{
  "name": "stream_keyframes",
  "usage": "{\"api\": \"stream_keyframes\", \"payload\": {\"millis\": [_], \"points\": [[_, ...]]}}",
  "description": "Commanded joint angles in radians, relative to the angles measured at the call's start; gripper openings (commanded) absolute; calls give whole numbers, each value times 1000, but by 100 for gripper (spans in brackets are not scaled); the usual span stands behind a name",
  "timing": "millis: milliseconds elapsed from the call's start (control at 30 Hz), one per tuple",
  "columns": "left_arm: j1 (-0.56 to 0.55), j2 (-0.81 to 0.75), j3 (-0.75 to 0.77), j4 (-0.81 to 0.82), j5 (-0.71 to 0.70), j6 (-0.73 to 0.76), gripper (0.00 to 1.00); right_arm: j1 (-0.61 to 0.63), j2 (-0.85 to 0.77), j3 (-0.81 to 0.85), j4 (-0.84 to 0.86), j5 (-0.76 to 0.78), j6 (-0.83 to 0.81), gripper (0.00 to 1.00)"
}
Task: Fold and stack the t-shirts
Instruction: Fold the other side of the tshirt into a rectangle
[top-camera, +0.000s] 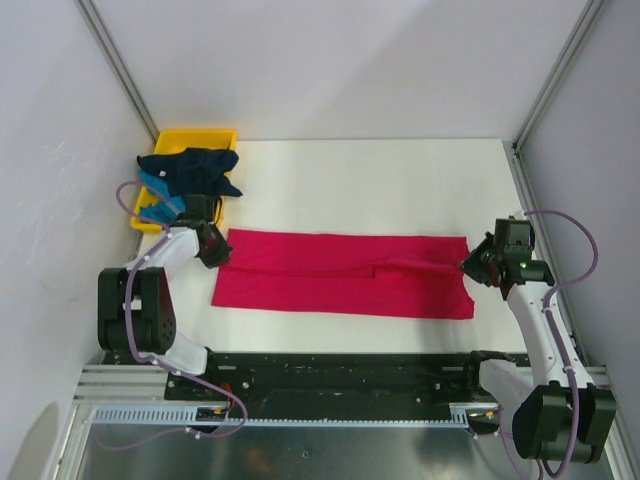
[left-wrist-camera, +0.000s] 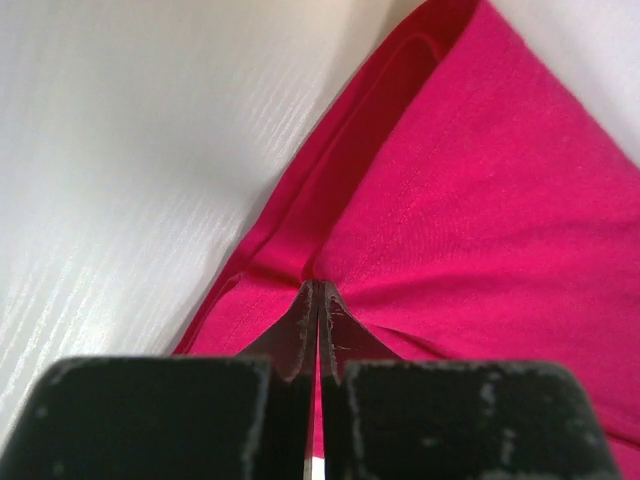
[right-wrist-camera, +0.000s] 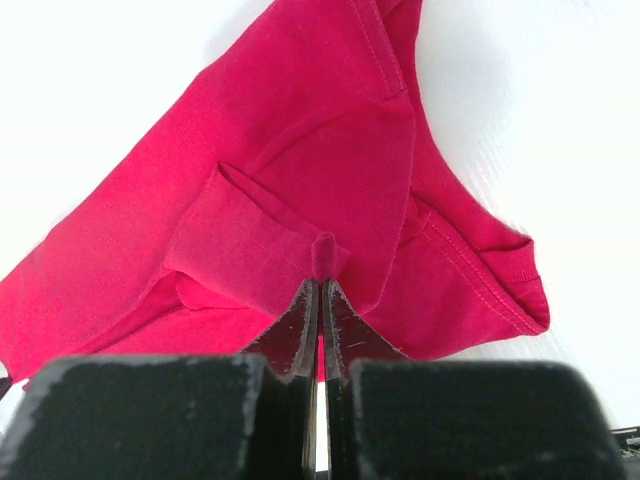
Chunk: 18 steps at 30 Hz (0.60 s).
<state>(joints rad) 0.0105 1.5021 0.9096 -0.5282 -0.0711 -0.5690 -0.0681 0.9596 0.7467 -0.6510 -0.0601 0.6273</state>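
Observation:
The crimson-pink t-shirt (top-camera: 340, 272) lies on the white table as a long band folded lengthwise. My left gripper (top-camera: 213, 246) is shut on its left end; the left wrist view shows the jaws pinching a fold of pink cloth (left-wrist-camera: 430, 200). My right gripper (top-camera: 472, 265) is shut on the right end, pinching a small tuck of pink cloth (right-wrist-camera: 300, 220) near a sleeve. The dark navy t-shirt (top-camera: 192, 168) lies crumpled over the teal-blue t-shirt (top-camera: 160, 197) at the back left.
A yellow plastic tray (top-camera: 205, 137) at the back left holds the navy and teal shirts. Grey walls and metal frame posts close in the table on three sides. The black rail with the arm bases runs along the near edge.

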Motion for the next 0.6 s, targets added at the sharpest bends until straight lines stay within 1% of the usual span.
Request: {"api": "stream_keyframes", "payload": {"millis": [0, 100, 367, 567], "points": [[-1, 29, 0, 6, 16, -18, 0, -4, 15, 5, 5, 20, -20, 0], [-1, 25, 26, 6, -4, -4, 0, -4, 21, 4, 14, 18, -20, 0], [-1, -11, 88, -20, -118, 29, 0, -4, 18, 2, 12, 11, -31, 0], [0, -9, 59, -23, -115, 8, 0, -3, 12, -30, 12, -5, -24, 0]]}}
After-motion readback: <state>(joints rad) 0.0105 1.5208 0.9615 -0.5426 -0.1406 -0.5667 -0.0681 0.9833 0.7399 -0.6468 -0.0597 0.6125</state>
